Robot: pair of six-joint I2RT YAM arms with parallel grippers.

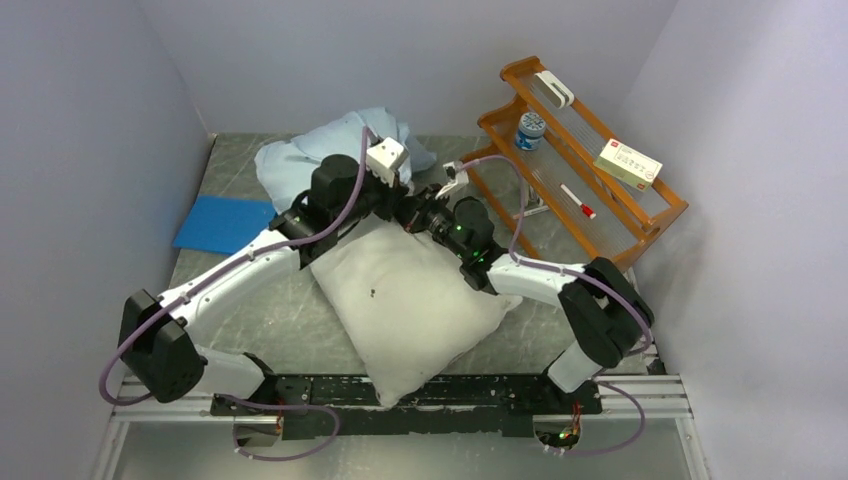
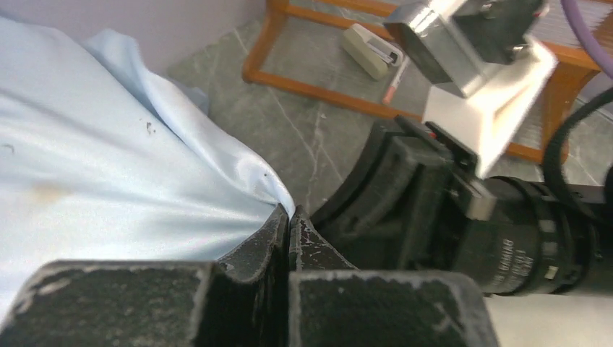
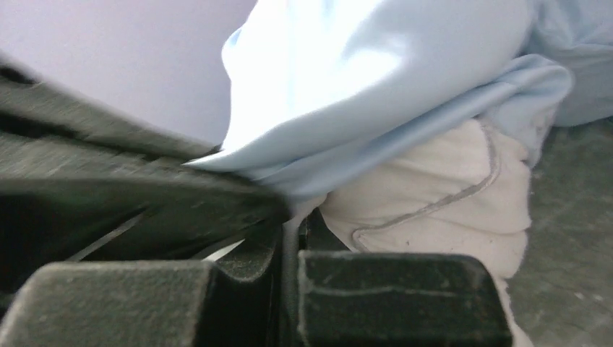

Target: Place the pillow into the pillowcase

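Note:
The white pillow (image 1: pixel 405 300) lies mid-table, its far corner under both grippers. The pale blue pillowcase (image 1: pixel 300 160) is bunched behind it at the back. My left gripper (image 1: pixel 392 198) is shut on the pillowcase's edge (image 2: pixel 181 181), pinched at the fingertips (image 2: pixel 278 224). My right gripper (image 1: pixel 418 212) sits right beside it, shut on a thin fold of the pillowcase (image 3: pixel 361 94), whose hem drapes over the pillow corner (image 3: pixel 441 210). The left gripper's body (image 3: pixel 130 188) fills the left of the right wrist view.
A bright-blue flat mat (image 1: pixel 222 224) lies at the left wall. An orange wooden rack (image 1: pixel 585 160) stands at the back right with a jar, a box and a pen on it. Walls close in on the left, back and right.

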